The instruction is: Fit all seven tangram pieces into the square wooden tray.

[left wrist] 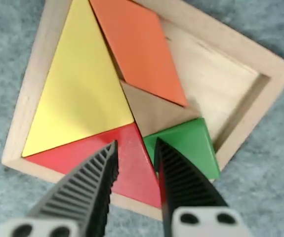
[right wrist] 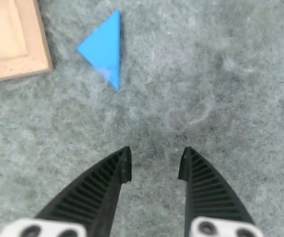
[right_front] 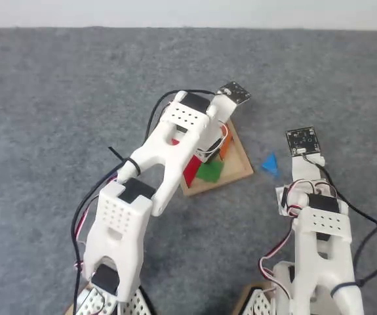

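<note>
While my left tool (left wrist: 134, 148) hangs slightly parted and empty over the seam between the red piece (left wrist: 53, 158) and green piece (left wrist: 191, 143) in the wooden tray (left wrist: 275, 74), my right tool (right wrist: 154, 158) gapes wider, also empty, above the grey bench (right wrist: 230, 74). The blue triangle (right wrist: 104, 47) lies just right of the tray.

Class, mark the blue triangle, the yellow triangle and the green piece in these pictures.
blue triangle (right wrist: 105, 49), right wrist view, middle of its face.
yellow triangle (left wrist: 77, 94), left wrist view, middle of its face.
green piece (left wrist: 191, 143), left wrist view, middle of its visible face.
</note>
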